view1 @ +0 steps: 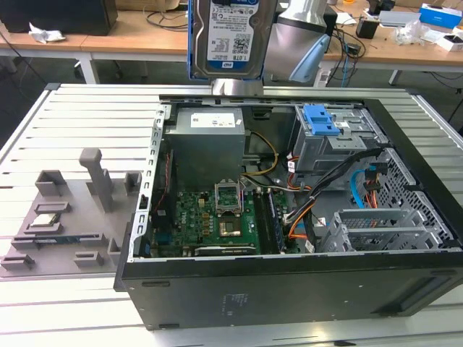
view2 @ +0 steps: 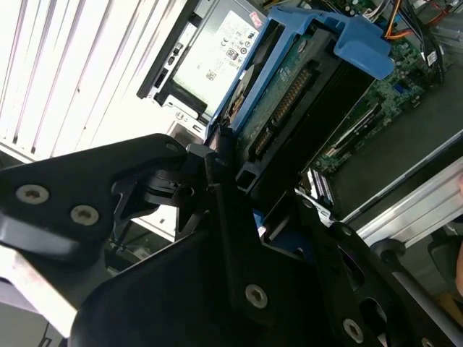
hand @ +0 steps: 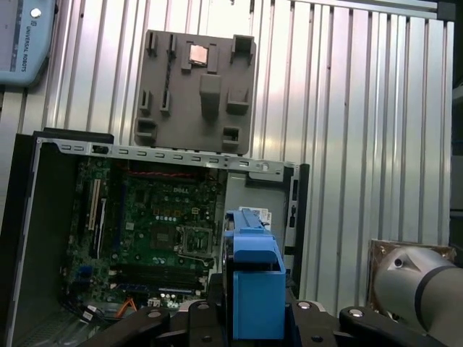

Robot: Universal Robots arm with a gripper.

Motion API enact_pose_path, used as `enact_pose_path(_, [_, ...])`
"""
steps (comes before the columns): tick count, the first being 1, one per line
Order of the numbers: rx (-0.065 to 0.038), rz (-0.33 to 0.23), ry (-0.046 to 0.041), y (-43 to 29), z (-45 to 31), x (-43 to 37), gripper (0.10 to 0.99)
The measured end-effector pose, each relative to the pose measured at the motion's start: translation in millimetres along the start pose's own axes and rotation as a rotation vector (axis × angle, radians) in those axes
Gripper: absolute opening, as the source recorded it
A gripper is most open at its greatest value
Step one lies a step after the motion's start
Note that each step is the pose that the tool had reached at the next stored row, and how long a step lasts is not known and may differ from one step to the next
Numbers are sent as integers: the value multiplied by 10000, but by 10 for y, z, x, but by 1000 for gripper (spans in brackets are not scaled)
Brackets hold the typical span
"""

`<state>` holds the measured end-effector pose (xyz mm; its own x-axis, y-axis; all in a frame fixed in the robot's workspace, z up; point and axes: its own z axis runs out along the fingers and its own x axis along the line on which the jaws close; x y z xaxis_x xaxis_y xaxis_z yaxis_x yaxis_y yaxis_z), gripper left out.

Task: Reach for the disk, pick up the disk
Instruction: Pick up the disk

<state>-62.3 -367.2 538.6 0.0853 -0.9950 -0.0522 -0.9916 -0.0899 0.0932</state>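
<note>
Above the open computer case (view1: 289,293), the disk (view1: 226,32) hung well clear of the chassis at the far side of the exterior view, its white-and-blue label facing that camera. The reach looked finished and the pick-up all but done: the gripper (view2: 249,181) was closed on the disk, its black fingers (view2: 217,170) clamped against the blue bracket at one end, as the second wrist view showed. By that reading, little of the task seemed left; what the hold called for was a firm, steady clamp, since the drive was gripped by one end only and might tip or slip.

The disk itself was a flat silver metal slab framed by blue plastic rails. In the second wrist view its underside showed a green circuit board with a long connector strip, and in the first wrist view the blue bracket (hand: 253,282) stood edge-on over the motherboard (hand: 163,224). The grey drive cage (view1: 325,137) with its blue latch sat inside the case, well apart from the disk.
</note>
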Motion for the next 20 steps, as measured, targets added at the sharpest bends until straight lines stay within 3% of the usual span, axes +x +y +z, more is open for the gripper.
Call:
enact_pose_path(10, [-1,1,0,8,0,87,365])
enact_pose_path(20, [-1,0,2,31,-6,354,365])
